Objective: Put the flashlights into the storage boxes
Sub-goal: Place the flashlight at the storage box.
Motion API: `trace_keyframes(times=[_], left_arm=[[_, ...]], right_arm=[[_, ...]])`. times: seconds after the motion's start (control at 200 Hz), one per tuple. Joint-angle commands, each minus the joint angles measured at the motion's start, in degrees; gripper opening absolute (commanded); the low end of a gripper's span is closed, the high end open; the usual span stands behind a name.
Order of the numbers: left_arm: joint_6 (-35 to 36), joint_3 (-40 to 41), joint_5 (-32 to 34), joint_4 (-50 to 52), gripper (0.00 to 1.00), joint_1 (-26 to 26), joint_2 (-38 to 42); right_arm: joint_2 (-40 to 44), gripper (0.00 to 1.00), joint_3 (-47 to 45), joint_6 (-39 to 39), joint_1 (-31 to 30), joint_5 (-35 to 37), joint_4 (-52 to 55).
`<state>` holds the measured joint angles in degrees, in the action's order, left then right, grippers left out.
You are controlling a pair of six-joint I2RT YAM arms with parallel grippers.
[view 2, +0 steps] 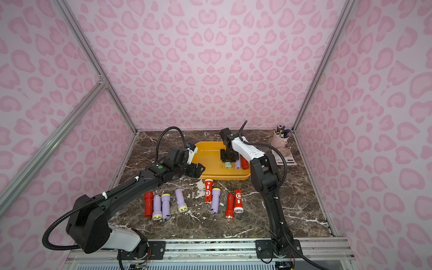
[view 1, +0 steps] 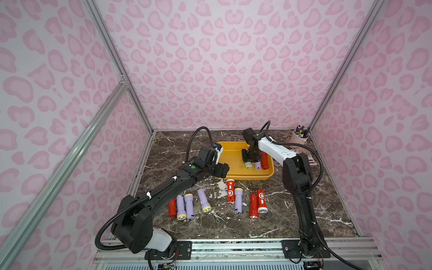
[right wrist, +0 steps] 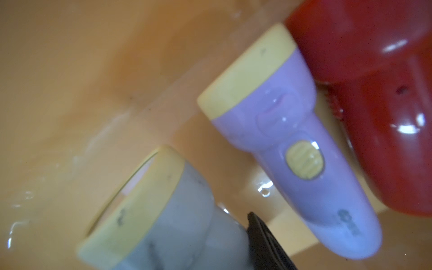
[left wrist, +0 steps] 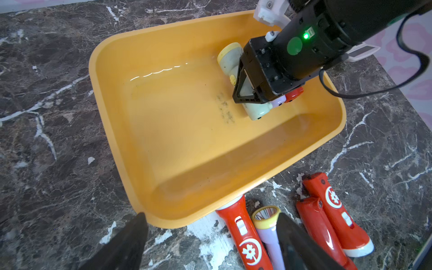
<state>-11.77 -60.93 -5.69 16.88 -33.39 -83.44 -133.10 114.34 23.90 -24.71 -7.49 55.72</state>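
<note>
The yellow-orange storage box [view 1: 231, 161] [view 2: 210, 163] [left wrist: 163, 117] sits at the middle back of the marble table. Inside it, my right gripper [view 1: 251, 160] [view 2: 229, 159] [left wrist: 252, 91] is shut on a pale green flashlight [view 1: 248, 165] [left wrist: 257, 112] [right wrist: 175, 222]; one black fingertip [right wrist: 261, 238] presses its side. A lilac flashlight [view 1: 257, 164] [right wrist: 292, 145] and a red one [view 1: 264, 160] [right wrist: 374, 93] lie beside it. My left gripper [view 1: 223, 170] [view 2: 198, 169] [left wrist: 211, 224] hangs open and holds nothing at the box's front-left corner. Several more flashlights lie in a row before the box, from red [view 1: 172, 207] to red-and-white [view 1: 261, 201].
A pink pen cup [view 1: 300, 138] and a flat pink item [view 1: 301, 152] stand at the back right, behind my right arm. Pink walls close in three sides. Nearest my left fingers lie a red flashlight [left wrist: 243, 236] and a lilac one [left wrist: 266, 224].
</note>
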Motion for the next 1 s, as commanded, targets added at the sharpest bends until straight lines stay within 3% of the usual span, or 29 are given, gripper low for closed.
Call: trace_keyframes(times=[0.0, 0.32, 0.455, 0.68, 0.795, 0.995], left_arm=[[0.7, -0.7, -1.4, -1.7, 0.88, 0.5, -0.5], [0.4, -1.4, -2.5, -1.8, 0.87, 0.7, -1.4], [0.2, -1.6, -2.8, -1.5, 0.88, 0.7, -1.5], [-0.1, -2.9, -3.3, -1.0, 0.87, 0.7, -1.5], [-0.7, -3.1, -4.1, -0.7, 0.87, 0.6, -0.8], [-2.3, -1.5, -4.1, -0.5, 0.87, -2.4, 1.2]], right_arm=[[-1.7, 0.35, 1.4, -1.4, 0.9, 1.4, 2.5], [-1.8, 0.50, 1.9, -2.5, 2.4, 2.0, 3.1], [1.4, 0.56, 1.2, -2.7, 2.4, 2.4, 3.2], [10.0, 0.57, -0.4, -2.9, 2.3, 3.0, 3.8], [17.2, 0.57, -6.6, -2.5, 2.2, 2.8, 2.7], [32.5, 0.57, -27.3, 0.1, 1.0, 1.6, -2.2]])
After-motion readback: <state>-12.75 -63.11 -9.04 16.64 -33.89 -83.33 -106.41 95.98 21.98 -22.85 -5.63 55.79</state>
